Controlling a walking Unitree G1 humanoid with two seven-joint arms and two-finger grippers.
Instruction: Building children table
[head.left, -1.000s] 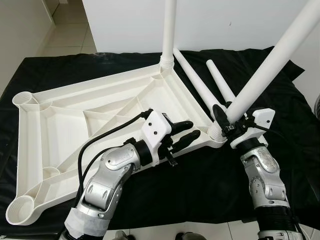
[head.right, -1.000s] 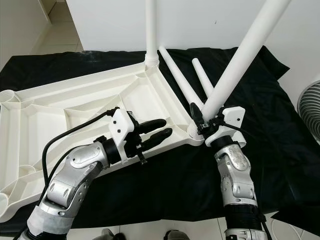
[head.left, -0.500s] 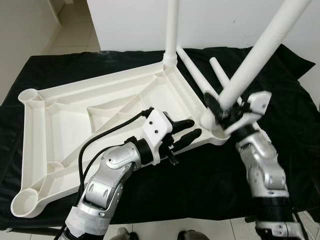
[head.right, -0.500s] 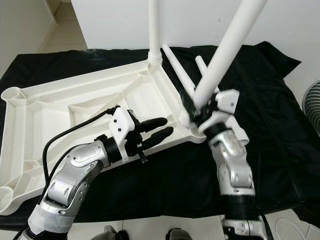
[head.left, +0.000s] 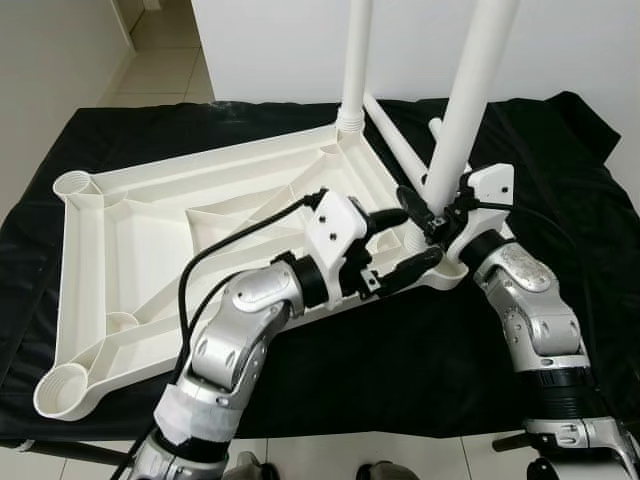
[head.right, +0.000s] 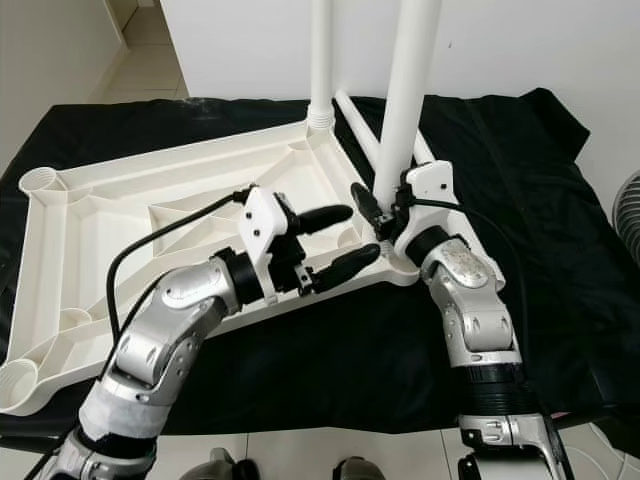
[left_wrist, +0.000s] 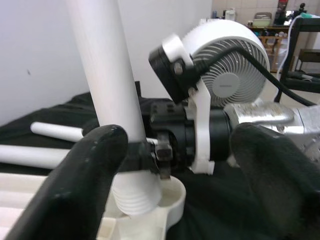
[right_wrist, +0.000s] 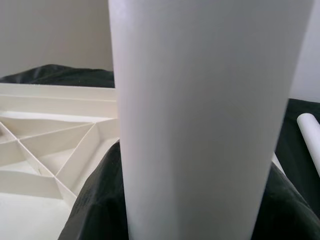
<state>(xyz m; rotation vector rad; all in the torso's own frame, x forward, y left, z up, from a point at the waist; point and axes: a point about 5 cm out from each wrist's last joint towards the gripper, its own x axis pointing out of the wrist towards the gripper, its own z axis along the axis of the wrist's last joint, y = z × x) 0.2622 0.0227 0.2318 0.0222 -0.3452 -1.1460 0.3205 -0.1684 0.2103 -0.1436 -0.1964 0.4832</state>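
The white tabletop (head.left: 130, 240) lies upside down on a black cloth. One white leg (head.left: 357, 60) stands upright in its far corner. My right gripper (head.left: 432, 215) is shut on a second leg (head.left: 470, 90), which stands almost upright. Its threaded end (left_wrist: 135, 197) is at the near right corner socket (left_wrist: 167, 200), not yet in it. My left gripper (head.left: 421, 234) is open beside that corner, one finger on either side of the leg's base and the right gripper, touching neither. The right wrist view has the leg (right_wrist: 205, 120) close up between black fingers (right_wrist: 97, 200).
Two loose legs (head.left: 395, 150) lie on the cloth behind the right corner. Empty sockets sit at the tabletop's left corners (head.left: 70, 185) (head.left: 62, 385). A white fan (head.right: 630, 215) stands off the table's right side. A white wall rises behind, and tiled floor lies below the front edge.
The right gripper has swung its leg from a steep rightward tilt to almost upright over the corner socket. The left gripper has moved right, closer to that corner. The camera has shifted.
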